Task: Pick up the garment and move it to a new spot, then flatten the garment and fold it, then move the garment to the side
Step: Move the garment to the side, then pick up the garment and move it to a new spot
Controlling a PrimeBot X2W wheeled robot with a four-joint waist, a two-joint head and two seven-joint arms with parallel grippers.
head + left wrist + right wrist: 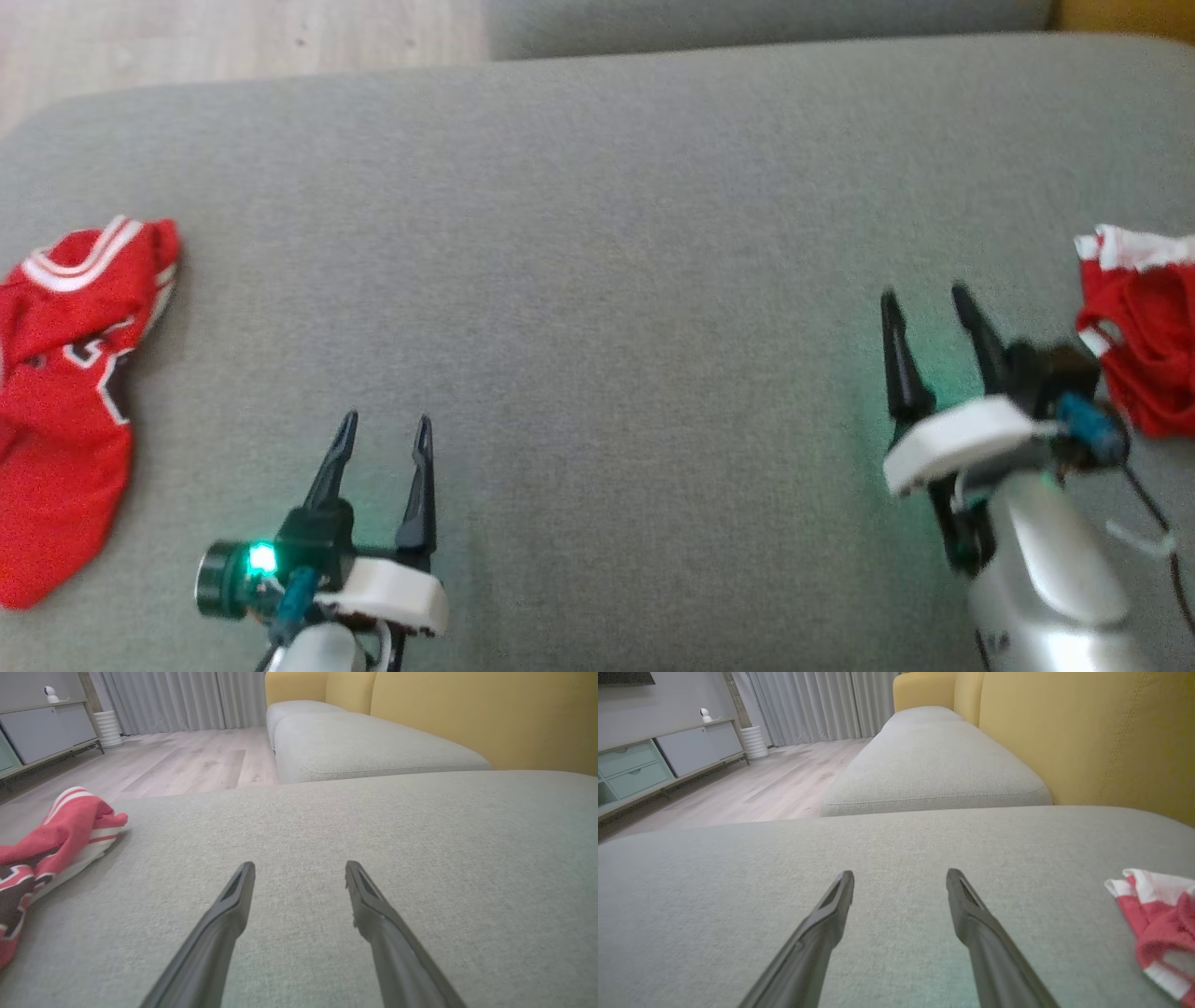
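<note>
A red garment point(65, 401) with white trim and dark lettering lies crumpled at the left edge of the grey sofa cushion point(607, 233); it also appears in the left wrist view point(60, 840). Another red and white garment point(1144, 345) sits bunched at the right edge, seen too in the right wrist view point(1157, 914). My left gripper point(386, 420) is open over bare cushion, well right of the left garment point(300, 865). My right gripper point(924, 297) is open with nothing between its fingers, just left of the right garment point(900, 873).
A second grey cushion point(934, 760) lies beyond this one, with a yellow backrest point(1101, 732) along the right. Wooden floor point(187, 760), a low cabinet point(654, 760) and curtains point(812, 704) are past the cushion's far edge.
</note>
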